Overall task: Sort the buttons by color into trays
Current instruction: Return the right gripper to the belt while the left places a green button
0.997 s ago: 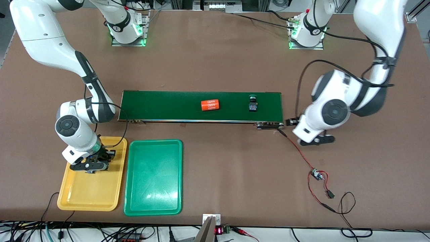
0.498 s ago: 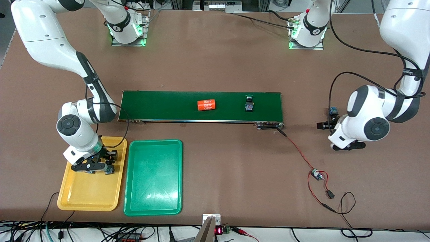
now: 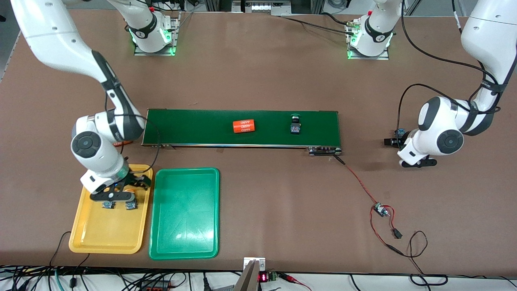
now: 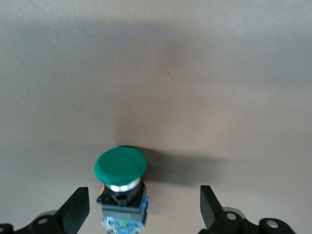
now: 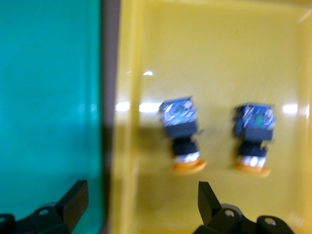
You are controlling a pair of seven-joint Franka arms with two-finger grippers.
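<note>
Both pairs of jaws stand wide and hold nothing: the right gripper [image 3: 118, 197] hangs over the yellow tray [image 3: 97, 238], where two yellow-capped buttons [image 5: 180, 134] [image 5: 253, 136] lie side by side, apart from each other. Beside that tray toward the left arm's end lies the green tray [image 3: 183, 242], and on the conveyor belt [image 3: 194, 127] rest an orange cylinder [image 3: 244, 126] and a green-capped button [image 3: 295, 124]. At the left arm's end the left gripper [image 4: 144, 214] is low over the table [image 3: 258, 194], straddling a second green-capped button [image 4: 121, 183] that lies on the tabletop.
</note>
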